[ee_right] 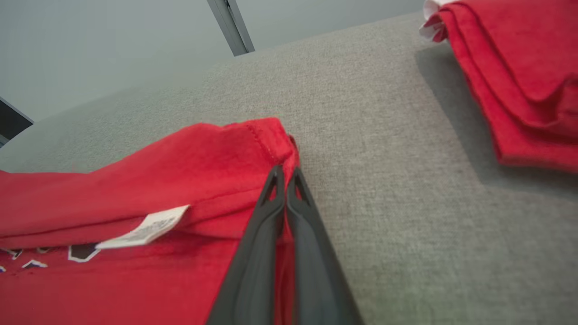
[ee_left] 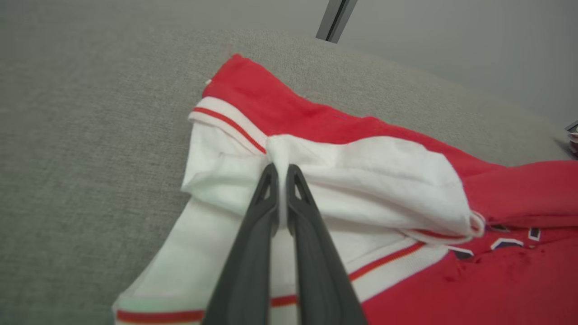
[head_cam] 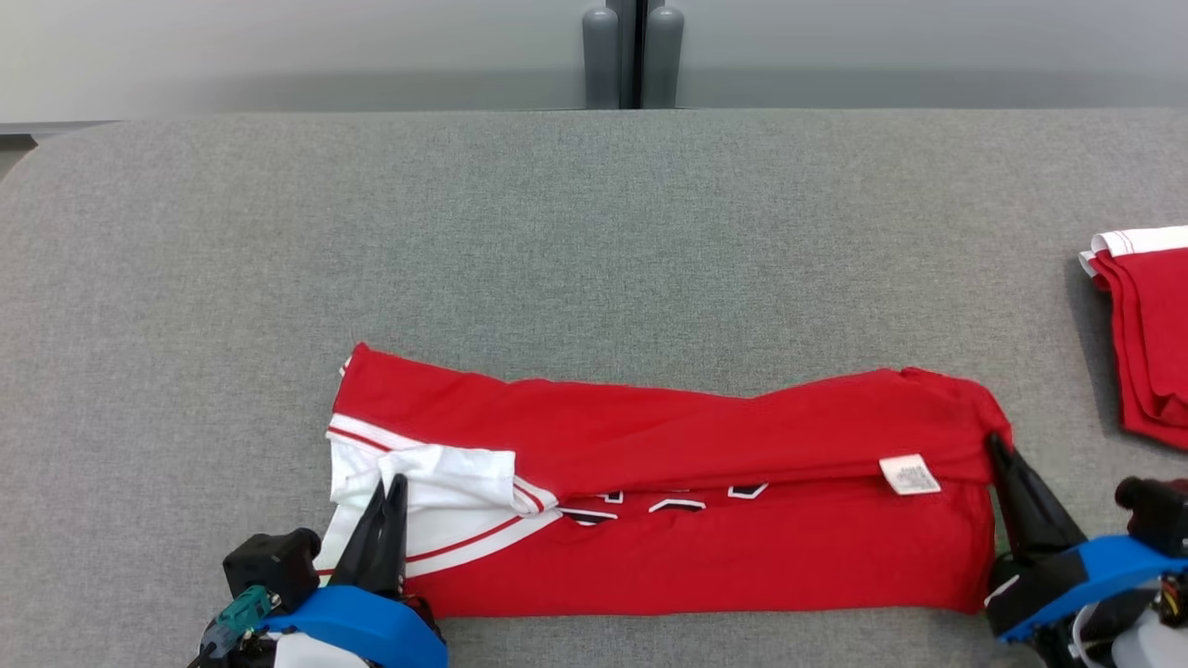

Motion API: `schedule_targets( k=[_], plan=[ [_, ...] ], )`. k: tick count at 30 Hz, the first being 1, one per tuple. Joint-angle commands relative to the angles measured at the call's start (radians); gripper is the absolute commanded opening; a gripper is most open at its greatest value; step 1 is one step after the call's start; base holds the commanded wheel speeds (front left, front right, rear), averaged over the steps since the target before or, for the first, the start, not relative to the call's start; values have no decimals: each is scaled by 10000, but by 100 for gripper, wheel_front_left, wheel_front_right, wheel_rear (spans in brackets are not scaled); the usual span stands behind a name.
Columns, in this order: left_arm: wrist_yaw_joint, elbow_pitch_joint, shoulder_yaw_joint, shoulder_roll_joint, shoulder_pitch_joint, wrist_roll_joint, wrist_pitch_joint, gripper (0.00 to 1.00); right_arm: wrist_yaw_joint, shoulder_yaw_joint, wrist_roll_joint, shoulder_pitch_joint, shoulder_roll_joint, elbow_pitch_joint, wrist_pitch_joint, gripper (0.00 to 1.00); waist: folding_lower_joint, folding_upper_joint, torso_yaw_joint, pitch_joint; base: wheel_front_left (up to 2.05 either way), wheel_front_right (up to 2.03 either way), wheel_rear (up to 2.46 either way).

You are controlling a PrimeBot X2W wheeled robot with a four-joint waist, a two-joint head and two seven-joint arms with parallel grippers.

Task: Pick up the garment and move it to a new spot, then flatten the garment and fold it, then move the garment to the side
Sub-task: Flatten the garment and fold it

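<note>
Mid-fold: the garment (head_cam: 696, 520) lies along the near edge of the surface (head_cam: 557, 232). My left tool (head_cam: 388, 484) pinches its white fabric, my right tool (head_cam: 995, 443) its red hem corner. Next, I'd let go of both ends.

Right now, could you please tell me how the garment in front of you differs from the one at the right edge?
The front garment lies as a long band; the right-edge garment is a compact stack of layers. The front garment is pinched at both ends by the left gripper and right gripper; the right-edge garment lies untouched. Both are red with white trim.
</note>
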Motion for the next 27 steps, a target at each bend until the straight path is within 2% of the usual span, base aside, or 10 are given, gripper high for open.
schedule_targets(
  k=[1, 2, 3, 11, 18, 23, 27],
  plan=[
    [59, -79, 5, 30, 4, -27, 12, 40, -4, -50, -82, 172, 65, -58, 47, 16, 1, 0, -8, -20, 0, 0, 0],
    [81, -94, -9, 38, 108, -61, 110, 100, -4, -129, -221, 343, 149, -134, 98, 68, 1, 0, -21, -58, 0, 0, 0],
    [119, -100, -7, 65, 213, -90, 172, 100, -4, -218, -338, 479, 236, -222, 132, 100, 1, 0, -42, -102, 0, 0, 0],
    [693, -964, 239, 439, 341, 729, -906, 100, -2, -1407, -2115, 1558, 1062, -1809, -32, 100, 1, 0, -115, -518, 0, 0, 0],
    [1109, -1739, 378, 888, 251, 1444, -1247, 100, -4, -2362, -3892, 2152, 2042, -4000, 644, 100, 1, 0, -403, -959, 0, 0, 0],
    [1245, -1968, 460, 1269, 378, 1670, -1116, 100, -4, -2537, -4470, 2460, 2410, -5103, 1283, 100, 1, 0, -533, -1271, 0, 0, 0],
    [1266, -2129, 418, 1452, 476, 1737, -923, 100, -4, -2573, -4559, 2624, 2538, -5519, 1608, 100, 1, 0, -555, -1385, 0, 0, 0]
  ],
)
